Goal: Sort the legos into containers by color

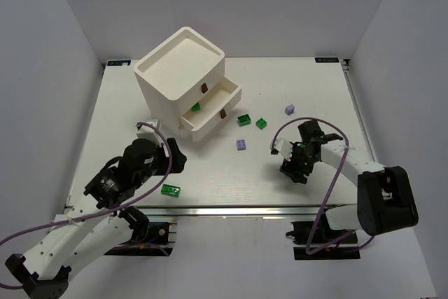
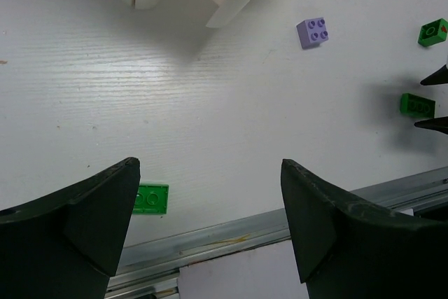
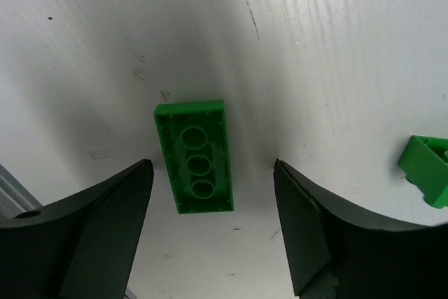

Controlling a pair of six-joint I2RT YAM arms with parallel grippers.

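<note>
Right gripper (image 3: 211, 169) spread wide, straddling a green brick (image 3: 194, 157) that lies hollow side up on the table (image 3: 336, 47), with no contact. Left gripper (image 2: 210, 169) is also wide and empty, a second green brick (image 2: 150, 198) just beside one finger. Bricks are likely light, rigid and slick – best pinched across the long flat sides. One drawer stands pulled out.

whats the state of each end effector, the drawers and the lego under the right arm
left end effector, open, empty
right end effector, open, straddling the lego, not gripping
green lego, flat on table, underside up
upper drawer, closed
lower drawer, pulled out
</note>
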